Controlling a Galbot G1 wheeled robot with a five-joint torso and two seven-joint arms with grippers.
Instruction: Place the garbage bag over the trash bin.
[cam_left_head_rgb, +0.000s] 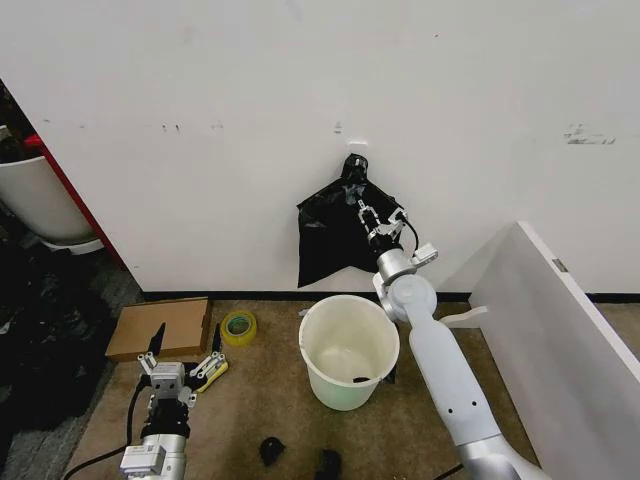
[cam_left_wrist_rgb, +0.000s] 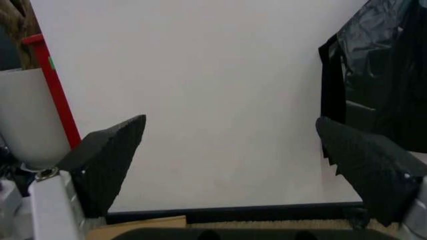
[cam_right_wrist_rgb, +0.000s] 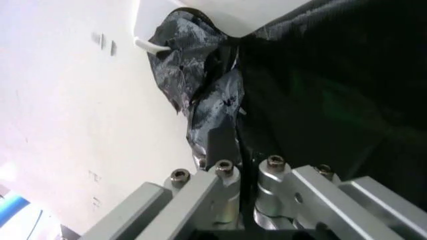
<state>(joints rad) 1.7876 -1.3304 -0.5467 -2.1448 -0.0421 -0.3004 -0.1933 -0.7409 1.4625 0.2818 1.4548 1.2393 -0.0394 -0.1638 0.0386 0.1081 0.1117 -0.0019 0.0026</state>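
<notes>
Your right tool (cam_left_head_rgb: 362, 211) is clamped on the garbage bag (cam_left_head_rgb: 330, 240) hanging on the wall, directly above the trash bin (cam_left_head_rgb: 348, 350); left tool (cam_left_head_rgb: 180, 362) sits spread apart, well away.

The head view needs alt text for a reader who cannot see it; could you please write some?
The right gripper is raised to the black bag hanging on the white wall, fingers closed on it. The cream bin stands open on the floor below, and the left gripper waits open, held high in front of the wall.
</notes>
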